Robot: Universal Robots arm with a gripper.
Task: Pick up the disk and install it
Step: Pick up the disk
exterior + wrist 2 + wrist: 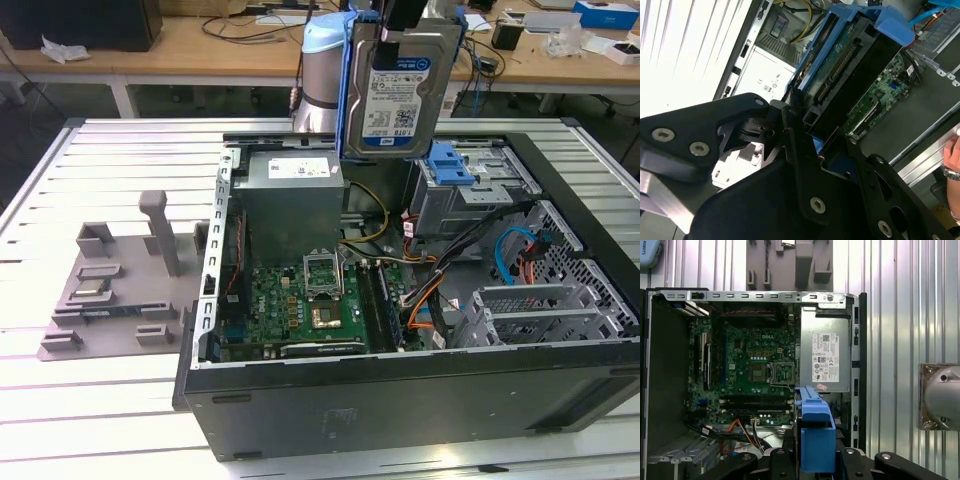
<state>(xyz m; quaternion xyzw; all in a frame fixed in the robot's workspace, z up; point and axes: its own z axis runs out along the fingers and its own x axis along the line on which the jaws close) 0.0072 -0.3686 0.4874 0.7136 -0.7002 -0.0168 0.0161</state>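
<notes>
The disk point(400, 92), a silver-grey drive with a blue-and-white label in a blue bracket, hangs upright above the rear of the open computer case point(400, 400). My gripper point(405, 22) is shut on its top edge. In the second wrist view the black fingers point(790, 117) clamp the blue-framed disk point(840, 60), whose connector edge points up toward the camera. In the first wrist view the disk's blue bracket point(815, 430) sits between the jaws of the gripper point(815, 457), over the case edge beside the power supply point(825, 362).
Inside the case lie the motherboard point(310, 300), the grey power-supply box point(293, 190), cables and a drive cage with a blue latch plate point(455, 165). A grey parts fixture point(120, 280) stands at the exterior view's left. A person's hand point(952, 160) shows near the case.
</notes>
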